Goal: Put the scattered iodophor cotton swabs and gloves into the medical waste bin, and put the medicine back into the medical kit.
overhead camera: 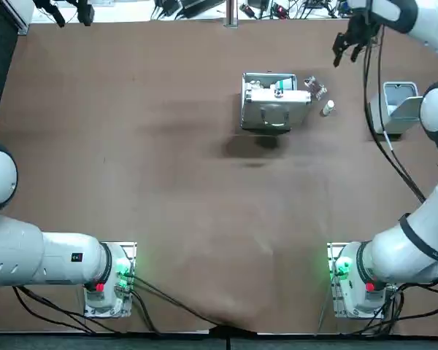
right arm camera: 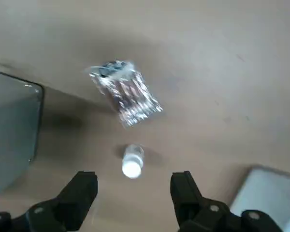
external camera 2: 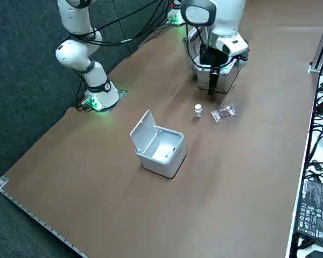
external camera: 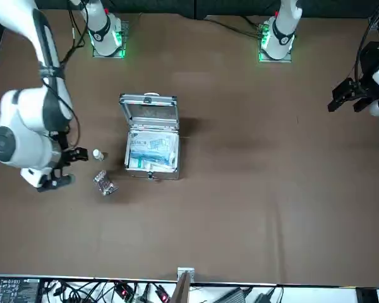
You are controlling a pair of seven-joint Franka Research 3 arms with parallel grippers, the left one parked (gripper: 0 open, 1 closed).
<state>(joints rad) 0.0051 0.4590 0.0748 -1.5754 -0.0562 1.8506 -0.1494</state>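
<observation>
The silver medical kit (overhead camera: 274, 102) stands with its lid up, and white and blue packs lie inside (external camera: 151, 150). To its right are a small white medicine bottle (overhead camera: 327, 108) (right arm camera: 132, 162) and a crinkled silvery packet (overhead camera: 315, 87) (right arm camera: 125, 92). The white waste bin (external camera 2: 159, 144) sits with its lid raised near the table's right edge (overhead camera: 398, 108). My right gripper (right arm camera: 134, 191) hangs open above the table over the bottle and packet. Nothing is held between its fingers (right arm camera: 82, 193).
A corner of the kit's lid (right arm camera: 9, 130) and a corner of the bin (right arm camera: 266, 188) flank the gripper in the wrist view. Cables trail from the right arm past the bin (overhead camera: 383, 138). Bare brown tabletop (overhead camera: 168, 182) spreads to the left.
</observation>
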